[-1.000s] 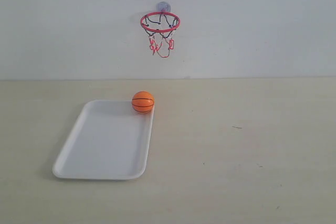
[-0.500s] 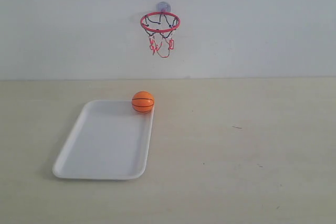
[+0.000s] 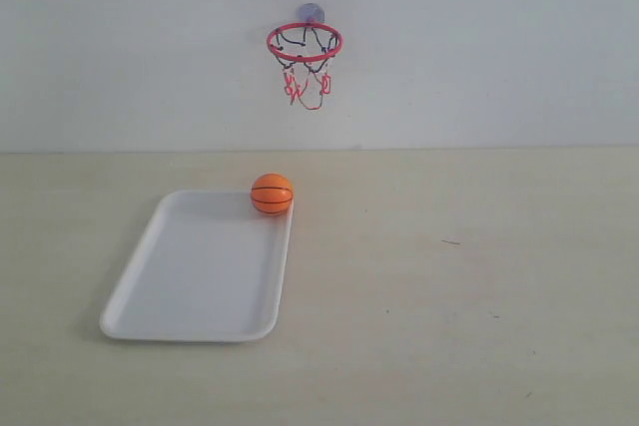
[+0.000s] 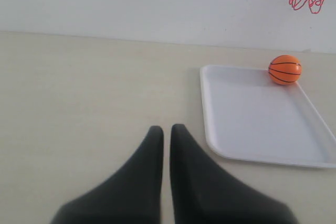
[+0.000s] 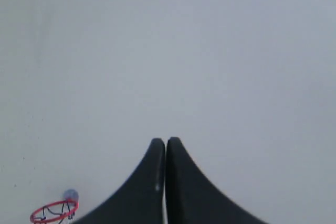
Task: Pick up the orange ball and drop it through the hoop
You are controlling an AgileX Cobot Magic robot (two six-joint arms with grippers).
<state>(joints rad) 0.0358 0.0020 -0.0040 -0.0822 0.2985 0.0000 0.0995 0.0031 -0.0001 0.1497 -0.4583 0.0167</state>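
The orange ball [image 3: 272,194] has thin black seam lines; the hoop [image 3: 305,57] has a red ring and black-and-red netting. The tray [image 3: 200,281] is plain white, the table [image 3: 479,276] pale beige. My left gripper [image 4: 166,129] and right gripper [image 5: 166,141] are black.

Plain white wall [image 3: 519,47], pale beige tabletop [image 3: 459,296], soft even light

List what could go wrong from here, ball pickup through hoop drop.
1. The orange ball sits in the white tray corner nearest the wall, against the rim. A finger may hit the rim or nudge the ball so it rolls.
2. The left gripper and right gripper are both shut. Whichever goes must open first, or it will just push the ball.
3. The hoop ring looks clearly wider than the ball, but an off-centre release may bounce out.
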